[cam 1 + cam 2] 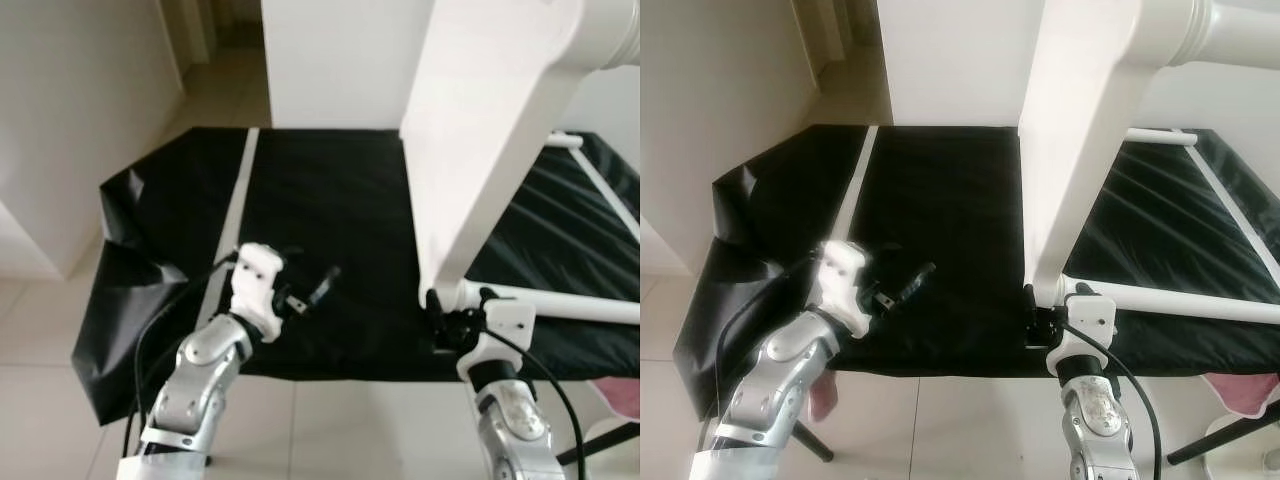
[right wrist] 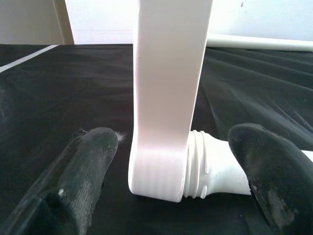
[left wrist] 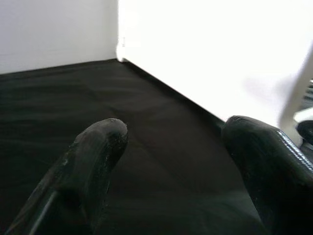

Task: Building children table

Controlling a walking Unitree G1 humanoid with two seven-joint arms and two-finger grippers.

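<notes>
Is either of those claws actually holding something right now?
No. The right gripper is open, its fingers either side of the white table panel's lower end without clamping it. The left gripper is open over the black sheet.

Head eyes look down on the black sheet (image 1: 330, 200) (wrist cameras skim it closely).

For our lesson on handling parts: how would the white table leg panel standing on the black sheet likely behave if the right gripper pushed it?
The panel looks rigid, so it would probably not flex. It stands tall on a narrow rounded end, so it may tip sideways. The tube joined at its base might steady it somewhat. The right gripper is open around that end.
</notes>
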